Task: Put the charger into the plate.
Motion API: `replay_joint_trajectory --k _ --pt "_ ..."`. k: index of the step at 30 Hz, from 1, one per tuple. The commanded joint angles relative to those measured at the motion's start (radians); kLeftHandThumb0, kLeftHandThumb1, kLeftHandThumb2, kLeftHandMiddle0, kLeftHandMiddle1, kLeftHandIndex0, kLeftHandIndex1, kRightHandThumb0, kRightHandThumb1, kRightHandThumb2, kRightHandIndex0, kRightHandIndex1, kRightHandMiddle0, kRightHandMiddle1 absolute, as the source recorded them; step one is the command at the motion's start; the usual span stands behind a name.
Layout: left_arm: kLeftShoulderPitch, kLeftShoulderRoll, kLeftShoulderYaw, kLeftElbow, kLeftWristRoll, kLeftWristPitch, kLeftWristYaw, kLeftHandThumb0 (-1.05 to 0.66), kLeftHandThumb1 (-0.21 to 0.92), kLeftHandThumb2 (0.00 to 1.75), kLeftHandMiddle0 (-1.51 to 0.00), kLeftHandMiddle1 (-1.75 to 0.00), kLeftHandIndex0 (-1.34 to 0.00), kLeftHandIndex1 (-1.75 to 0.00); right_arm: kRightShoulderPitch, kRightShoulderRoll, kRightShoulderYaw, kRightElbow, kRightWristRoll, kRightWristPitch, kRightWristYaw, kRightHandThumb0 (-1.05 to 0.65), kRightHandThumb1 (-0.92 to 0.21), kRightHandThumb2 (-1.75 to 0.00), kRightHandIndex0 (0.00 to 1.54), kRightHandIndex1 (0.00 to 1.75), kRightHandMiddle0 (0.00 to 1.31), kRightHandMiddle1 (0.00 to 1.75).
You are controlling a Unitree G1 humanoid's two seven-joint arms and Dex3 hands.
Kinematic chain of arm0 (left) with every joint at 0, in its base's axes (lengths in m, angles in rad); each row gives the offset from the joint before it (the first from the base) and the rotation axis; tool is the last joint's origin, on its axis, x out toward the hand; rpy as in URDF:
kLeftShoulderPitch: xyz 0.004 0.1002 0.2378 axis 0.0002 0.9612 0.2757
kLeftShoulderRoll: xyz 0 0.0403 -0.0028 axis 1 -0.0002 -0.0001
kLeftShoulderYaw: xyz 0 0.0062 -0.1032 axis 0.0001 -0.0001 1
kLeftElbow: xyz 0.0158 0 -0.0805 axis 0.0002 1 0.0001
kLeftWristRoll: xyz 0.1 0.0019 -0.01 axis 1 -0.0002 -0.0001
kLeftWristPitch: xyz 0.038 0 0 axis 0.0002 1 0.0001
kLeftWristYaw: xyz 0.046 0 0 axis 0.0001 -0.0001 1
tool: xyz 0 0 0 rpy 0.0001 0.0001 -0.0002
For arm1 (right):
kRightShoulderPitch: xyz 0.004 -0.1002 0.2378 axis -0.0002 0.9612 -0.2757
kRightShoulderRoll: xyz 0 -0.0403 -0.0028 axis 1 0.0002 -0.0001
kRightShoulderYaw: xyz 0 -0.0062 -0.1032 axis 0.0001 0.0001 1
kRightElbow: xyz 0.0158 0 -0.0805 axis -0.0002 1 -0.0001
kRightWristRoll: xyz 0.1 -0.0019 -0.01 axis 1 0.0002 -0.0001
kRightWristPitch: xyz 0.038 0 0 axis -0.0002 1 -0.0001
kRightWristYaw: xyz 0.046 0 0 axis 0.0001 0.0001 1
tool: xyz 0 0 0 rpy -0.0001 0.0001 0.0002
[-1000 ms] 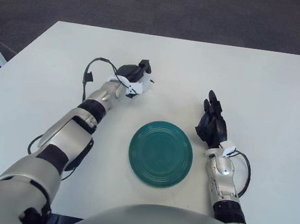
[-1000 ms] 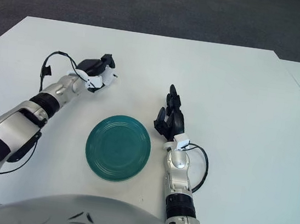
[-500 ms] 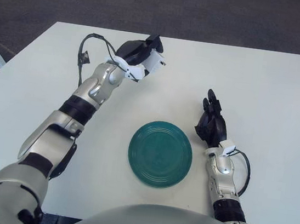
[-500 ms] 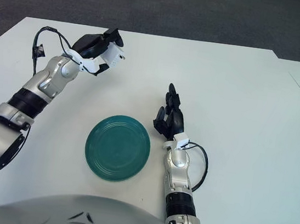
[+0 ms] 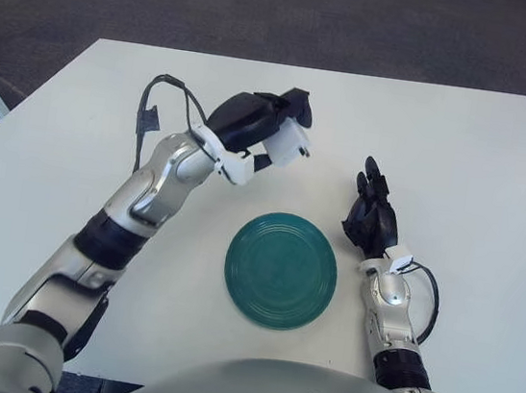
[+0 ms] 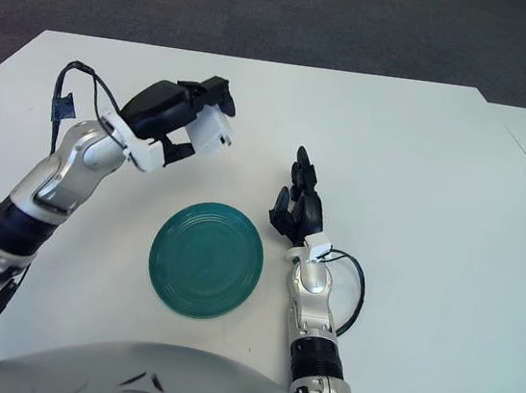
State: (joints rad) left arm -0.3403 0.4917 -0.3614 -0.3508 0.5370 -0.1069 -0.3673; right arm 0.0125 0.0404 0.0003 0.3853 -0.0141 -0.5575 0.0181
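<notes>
Fingers (image 5: 295,104) of the left hand (image 5: 253,123) curl around the white charger (image 5: 289,145), gripping it above the white table (image 5: 464,145); the charger sits just below the dark fingertips, raised off the surface. Toward the robot and to the right of these fingers lies the round green plate (image 5: 281,270), flat on the table and holding nothing. Right hand (image 5: 371,216) rests on the table just right of the plate, its black fingers extended forward and grasping nothing. A thin black cable (image 5: 166,87) loops behind the left wrist.
</notes>
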Motion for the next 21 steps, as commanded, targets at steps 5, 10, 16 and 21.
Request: replay_joint_trajectory --k 5,10,16,21 --pt "0.095 0.07 -0.049 -0.137 0.023 -0.048 -0.147 0.0 0.07 1.59 -0.78 -1.72 -0.59 -1.75 0.098 -0.008 0.008 0.113 -0.024 -0.01 -0.014 -0.96 -0.92 -0.94 0.0 0.0 0.0 0.06" --pt "0.127 0.096 -0.107 -0.256 0.05 0.022 -0.343 0.0 0.05 1.61 -0.8 -1.7 -0.6 -1.75 0.099 -0.011 0.011 0.12 -0.025 -0.01 -0.015 -0.95 -0.92 -0.94 0.0 0.0 0.0 0.05" --pt "0.144 0.11 -0.146 -0.204 0.1 -0.04 -0.362 0.0 0.06 1.6 -0.79 -1.71 -0.6 -1.75 0.092 -0.01 0.012 0.134 -0.023 -0.014 -0.014 -0.94 -0.92 -0.95 0.0 0.0 0.0 0.05" --pt "0.161 0.129 -0.182 -0.102 0.163 -0.203 -0.277 -0.01 0.07 1.51 -0.77 -1.74 -0.73 -1.49 0.088 -0.012 0.014 0.138 -0.04 -0.019 -0.032 -0.94 -0.92 -0.96 0.0 0.0 0.0 0.05"
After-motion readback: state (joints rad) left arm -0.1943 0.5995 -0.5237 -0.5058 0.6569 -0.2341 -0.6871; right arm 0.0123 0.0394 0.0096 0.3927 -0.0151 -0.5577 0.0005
